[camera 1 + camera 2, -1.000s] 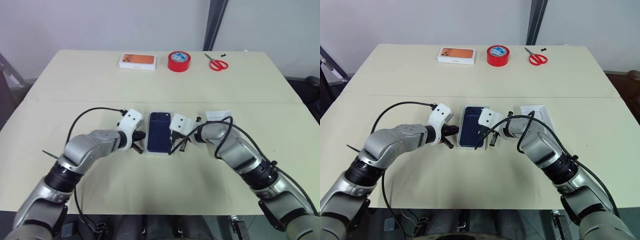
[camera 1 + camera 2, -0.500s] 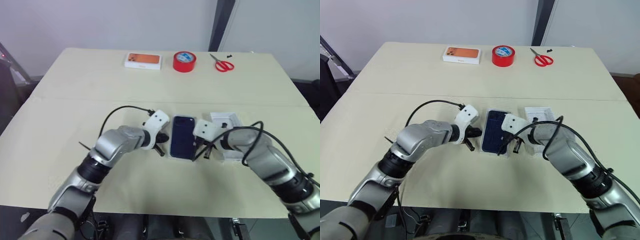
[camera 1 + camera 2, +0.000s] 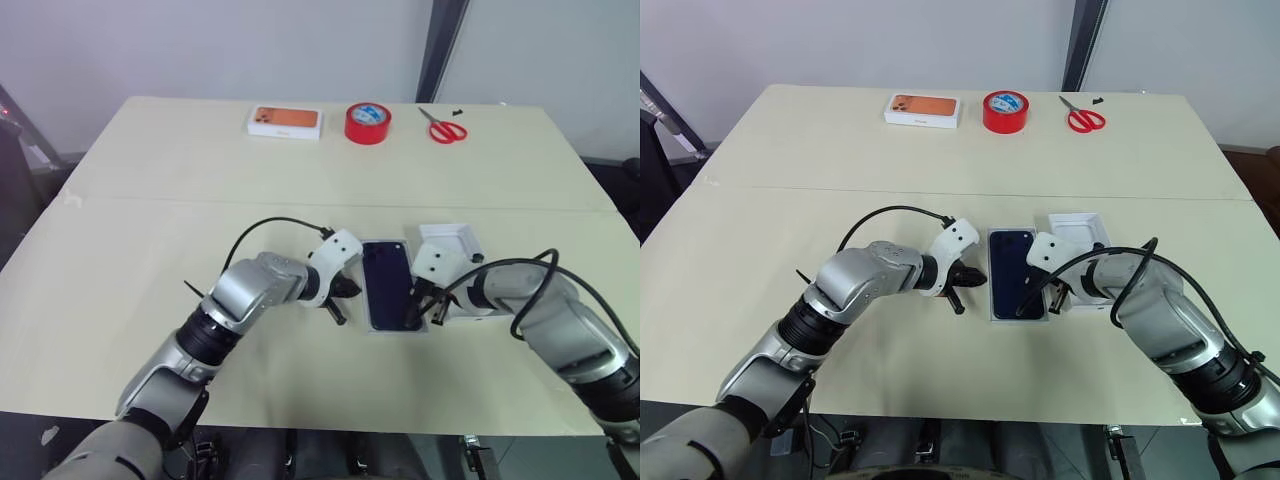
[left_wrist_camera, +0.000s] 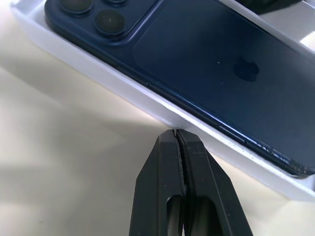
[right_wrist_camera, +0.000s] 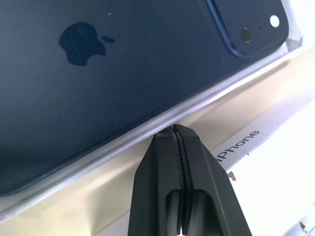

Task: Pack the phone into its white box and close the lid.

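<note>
In the left eye view, the slim navy-blue glossy phone [image 3: 388,296] lay back-up in the shallow white box [image 3: 371,327] at lower centre, long axis running up the frame. The left gripper [image 3: 340,303], fingers pressed together and empty, stood just left of the box; the right gripper [image 3: 418,312], likewise closed on nothing, stood just right of it.

The plain white tray-shaped lid [image 3: 455,243] sat just right of the box, behind the right gripper, the nearer arm for fetching it.

In the left wrist view, the closed fingertips [image 4: 174,142] met the box wall.

In the right wrist view, closed fingertips [image 5: 172,135] stood at the box's other long wall.
</note>
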`<control>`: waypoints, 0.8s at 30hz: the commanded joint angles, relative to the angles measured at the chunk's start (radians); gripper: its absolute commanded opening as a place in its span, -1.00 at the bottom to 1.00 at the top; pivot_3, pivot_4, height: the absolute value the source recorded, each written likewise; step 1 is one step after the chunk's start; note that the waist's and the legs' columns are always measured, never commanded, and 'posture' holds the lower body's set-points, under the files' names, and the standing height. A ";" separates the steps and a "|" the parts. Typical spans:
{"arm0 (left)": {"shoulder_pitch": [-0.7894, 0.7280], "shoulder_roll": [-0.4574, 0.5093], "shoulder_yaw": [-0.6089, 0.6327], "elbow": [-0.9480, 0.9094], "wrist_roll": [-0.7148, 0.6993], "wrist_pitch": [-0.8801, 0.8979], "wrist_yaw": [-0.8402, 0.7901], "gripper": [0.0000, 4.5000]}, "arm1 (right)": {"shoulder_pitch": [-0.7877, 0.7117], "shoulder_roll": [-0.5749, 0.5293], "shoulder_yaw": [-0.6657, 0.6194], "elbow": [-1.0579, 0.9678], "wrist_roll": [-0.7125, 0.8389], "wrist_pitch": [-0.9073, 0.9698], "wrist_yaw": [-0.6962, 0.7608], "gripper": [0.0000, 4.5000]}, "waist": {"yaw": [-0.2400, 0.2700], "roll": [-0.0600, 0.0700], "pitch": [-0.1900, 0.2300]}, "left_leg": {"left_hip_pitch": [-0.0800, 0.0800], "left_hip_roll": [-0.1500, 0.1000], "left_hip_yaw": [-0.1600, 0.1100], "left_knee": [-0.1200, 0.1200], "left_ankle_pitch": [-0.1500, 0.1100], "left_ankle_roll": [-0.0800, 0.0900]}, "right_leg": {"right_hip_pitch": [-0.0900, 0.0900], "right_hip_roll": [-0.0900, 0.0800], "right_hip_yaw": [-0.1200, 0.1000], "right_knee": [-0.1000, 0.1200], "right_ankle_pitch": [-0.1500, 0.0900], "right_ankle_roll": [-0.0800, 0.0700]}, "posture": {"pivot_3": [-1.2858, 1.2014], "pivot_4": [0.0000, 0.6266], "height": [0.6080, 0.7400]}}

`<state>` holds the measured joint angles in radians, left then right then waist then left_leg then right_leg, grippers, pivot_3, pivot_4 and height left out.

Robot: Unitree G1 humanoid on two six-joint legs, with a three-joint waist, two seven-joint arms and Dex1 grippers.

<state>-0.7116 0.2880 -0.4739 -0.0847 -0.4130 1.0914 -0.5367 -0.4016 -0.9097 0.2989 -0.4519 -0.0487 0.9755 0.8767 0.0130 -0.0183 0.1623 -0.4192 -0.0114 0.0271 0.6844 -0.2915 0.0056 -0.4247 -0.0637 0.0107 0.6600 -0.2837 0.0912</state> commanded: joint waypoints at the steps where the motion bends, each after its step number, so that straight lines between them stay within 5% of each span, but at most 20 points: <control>1: 0.005 -0.010 0.012 -0.003 0.007 0.006 -0.018 -1.00 | -0.008 -0.023 -0.072 -0.057 0.058 0.027 0.030 -0.75 | 0.000 0.000 0.000 | 0.000 0.000 0.000 0.000 0.000 0.000 | 0.000 0.000 0.000 0.000 0.000 0.000 | 0.03 -0.52 0.77; 8: 0.050 0.060 0.101 -0.054 0.029 -0.104 -0.047 -1.00 | -0.029 -0.030 -0.247 -0.087 0.192 0.207 0.037 0.72 | -0.007 0.000 0.000 | 0.001 0.001 0.000 0.000 0.000 0.000 | 0.000 0.000 0.000 0.002 0.000 0.000 | 0.03 -0.52 0.77; 14: 0.250 0.154 0.193 -0.202 0.066 -0.559 -0.184 -1.00 | -0.092 0.125 -0.336 -0.030 0.244 0.571 -0.103 0.72 | -0.013 0.000 0.000 | 0.001 0.002 0.000 -0.001 0.001 -0.002 | -0.001 0.000 0.001 0.002 0.000 0.000 | 0.03 -0.52 0.77; 21: 0.364 0.253 0.241 -0.263 -0.002 -0.671 -0.383 -1.00 | -0.109 0.234 -0.364 0.038 0.254 0.639 -0.264 0.72 | -0.007 0.001 -0.001 | 0.001 0.002 0.000 -0.001 0.000 -0.001 | -0.002 -0.001 0.001 0.002 0.000 -0.001 | 0.03 -0.52 0.77; 24: 0.382 0.267 0.264 -0.271 -0.025 -0.682 -0.414 -1.00 | -0.107 0.254 -0.373 0.044 0.276 0.639 -0.304 0.37 | -0.008 0.002 -0.001 | 0.000 0.002 0.000 -0.002 0.000 0.000 | -0.002 -0.001 0.000 0.002 0.000 -0.001 | 0.03 -0.52 0.77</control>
<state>-0.3295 0.5537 -0.2374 -0.3188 -0.4104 0.4342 -0.9296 -0.4949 -0.6599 -0.0473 -0.3970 0.2078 1.6077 0.5951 0.0050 -0.0167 0.1616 -0.4190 -0.0094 0.0273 0.6828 -0.2917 0.0052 -0.4269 -0.0647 0.0112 0.6618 -0.2837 0.0906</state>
